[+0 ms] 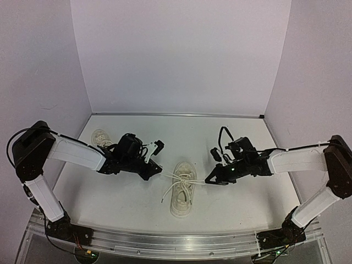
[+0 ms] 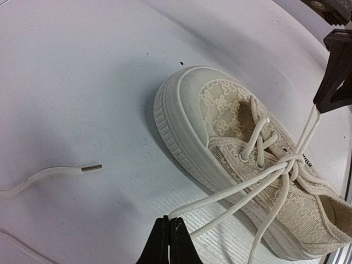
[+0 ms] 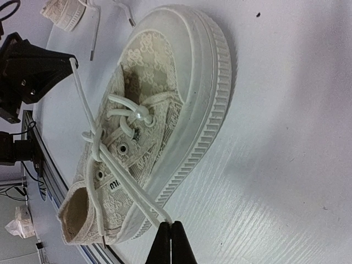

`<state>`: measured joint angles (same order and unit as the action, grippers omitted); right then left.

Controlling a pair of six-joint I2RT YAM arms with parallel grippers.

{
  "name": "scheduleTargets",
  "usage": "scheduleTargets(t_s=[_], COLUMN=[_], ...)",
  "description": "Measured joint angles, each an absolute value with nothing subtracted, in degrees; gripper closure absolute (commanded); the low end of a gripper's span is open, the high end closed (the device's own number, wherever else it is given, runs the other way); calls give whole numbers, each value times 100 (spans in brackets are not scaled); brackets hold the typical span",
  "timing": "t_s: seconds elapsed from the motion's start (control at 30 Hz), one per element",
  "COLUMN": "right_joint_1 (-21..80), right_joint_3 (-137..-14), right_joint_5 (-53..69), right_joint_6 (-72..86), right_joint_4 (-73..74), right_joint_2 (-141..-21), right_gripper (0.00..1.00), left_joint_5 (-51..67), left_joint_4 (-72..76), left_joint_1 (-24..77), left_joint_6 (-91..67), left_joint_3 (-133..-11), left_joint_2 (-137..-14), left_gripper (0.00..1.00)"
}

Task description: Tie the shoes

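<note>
One cream lace-pattern shoe (image 1: 183,192) lies at the table's middle, toe toward the back. Its white laces (image 2: 286,162) cross in a knot over the tongue, and a loop runs out to each side. My left gripper (image 2: 169,221) is shut on the left loop just off the sole. On the other side, my right gripper (image 3: 169,224) is shut on the right loop beside the ribbed sole (image 3: 203,126). From above, the left gripper (image 1: 159,174) and right gripper (image 1: 208,180) flank the shoe. The other shoe (image 1: 101,137) sits at the back left, partly hidden by the left arm.
A loose lace end with a metal tip (image 2: 91,168) lies on the white table left of the shoe. White walls close in the back and sides. An aluminium rail (image 1: 176,242) runs along the near edge by the arm bases.
</note>
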<state>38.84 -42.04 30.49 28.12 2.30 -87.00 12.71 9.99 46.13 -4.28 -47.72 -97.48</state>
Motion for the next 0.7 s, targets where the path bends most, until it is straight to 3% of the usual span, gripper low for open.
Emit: scheduleTargets(t_s=[0.6,0.7], right_joint_1=[3781,3756], right_joint_3=[-4073,-4076], right_joint_5=[2912,3052], right_joint_6=[2759,2728], right_joint_4=[348,307], right_joint_2=[-8587,-8629], right_gripper=[100,99], left_joint_5=[1198,1299], left_joint_4=[891,848], left_joint_1=[4613,4613], left_joint_6=[-434,-416], left_joint_3=[-4779,-4811], left_joint_2=[-9737,-9791], left_gripper=[99,82])
